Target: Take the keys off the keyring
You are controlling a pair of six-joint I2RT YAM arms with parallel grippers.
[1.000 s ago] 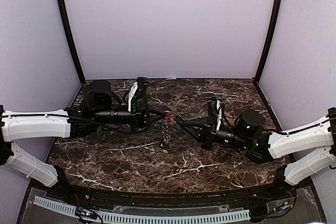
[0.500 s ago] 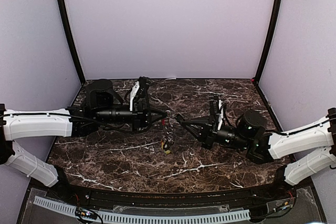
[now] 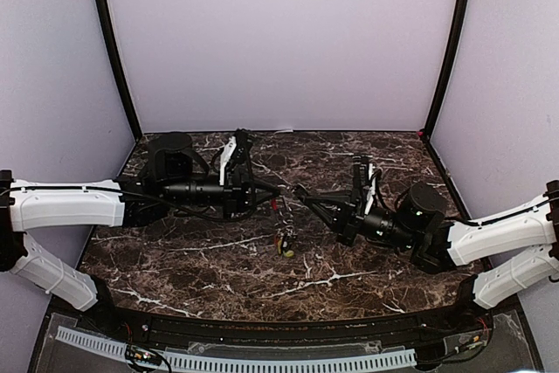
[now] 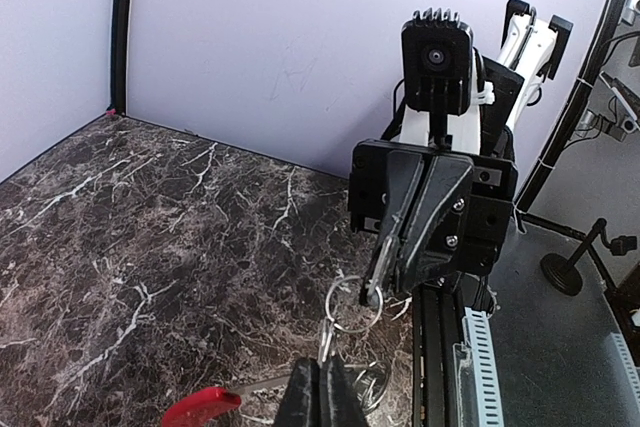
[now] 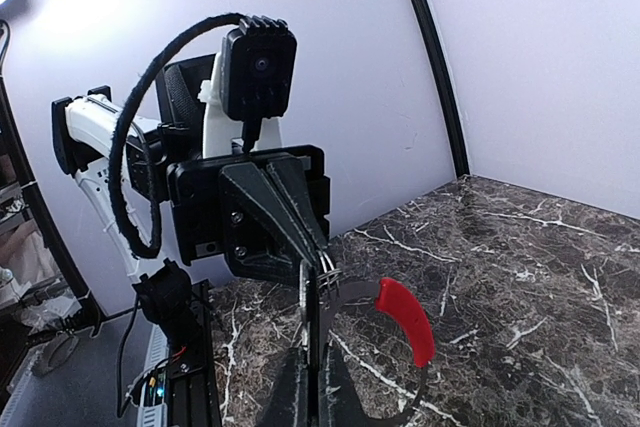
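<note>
Just as the keys (image 3: 284, 242) dangled a second ago, the top view finds them still dangling below the lifted keyring (image 3: 279, 203), probably not yet freed; the left wrist view shows the left gripper (image 4: 320, 379) pinched on the keyring, and the right wrist view shows the right gripper (image 5: 308, 387) likewise

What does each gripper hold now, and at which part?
The left gripper pinches the keyring on its grey wire beside the red segment. The right gripper pinches a small ring linked to it.
</note>
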